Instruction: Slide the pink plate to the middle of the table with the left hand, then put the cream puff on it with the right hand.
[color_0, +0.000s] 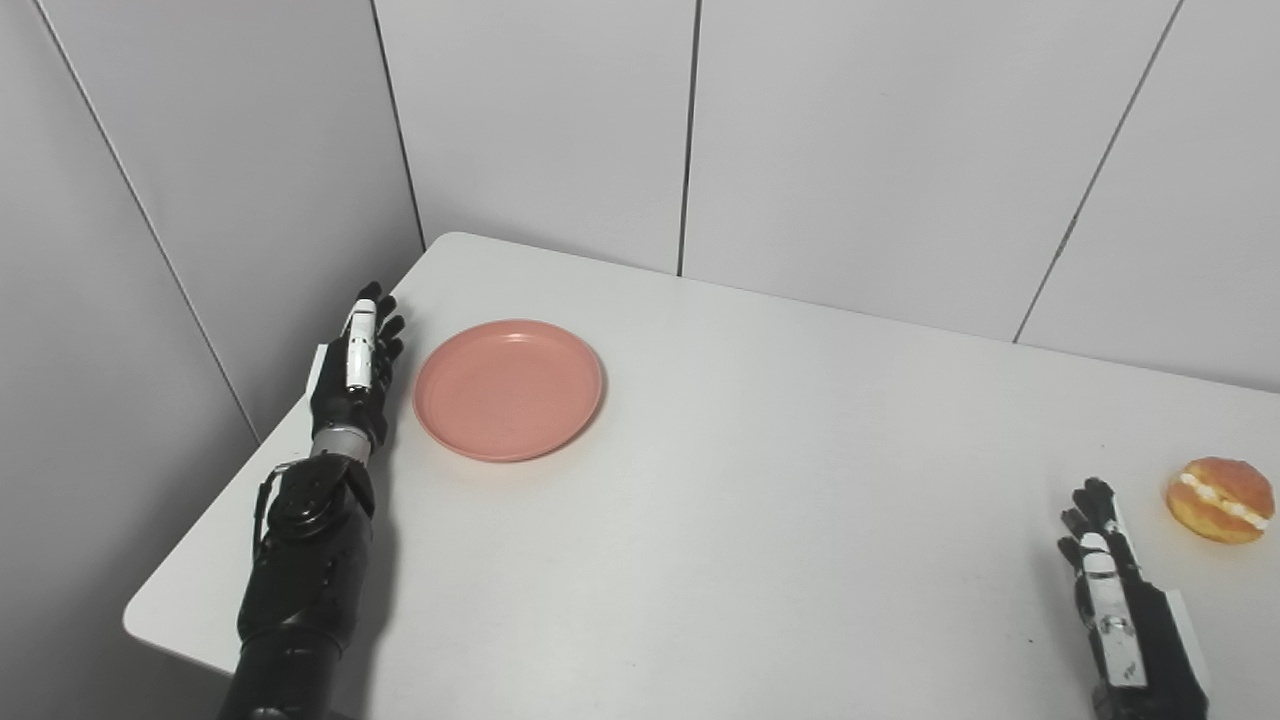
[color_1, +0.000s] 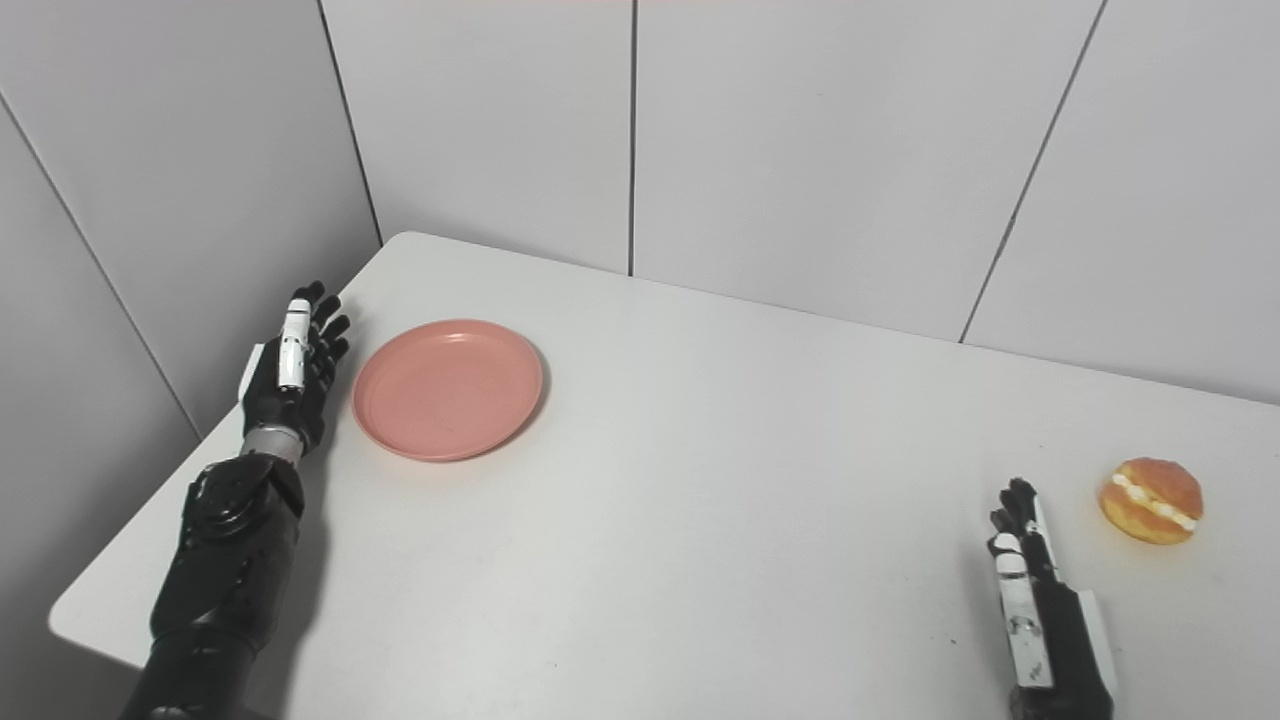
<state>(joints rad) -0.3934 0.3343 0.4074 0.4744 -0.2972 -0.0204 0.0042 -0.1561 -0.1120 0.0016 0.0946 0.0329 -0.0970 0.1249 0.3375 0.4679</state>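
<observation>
A pink plate (color_0: 508, 388) lies flat on the white table's left part, with nothing on it. My left hand (color_0: 358, 366) stands on edge just left of the plate, fingers straight and apart, a small gap from the rim. The cream puff (color_0: 1220, 498), golden with a white cream band, rests near the table's right side. My right hand (color_0: 1110, 590) lies low at the bottom right, fingers extended, a little left of and nearer than the puff, holding nothing.
The white table (color_0: 780, 480) has a rounded far-left corner and a left edge close behind my left arm. Grey wall panels stand behind the table and along its left side.
</observation>
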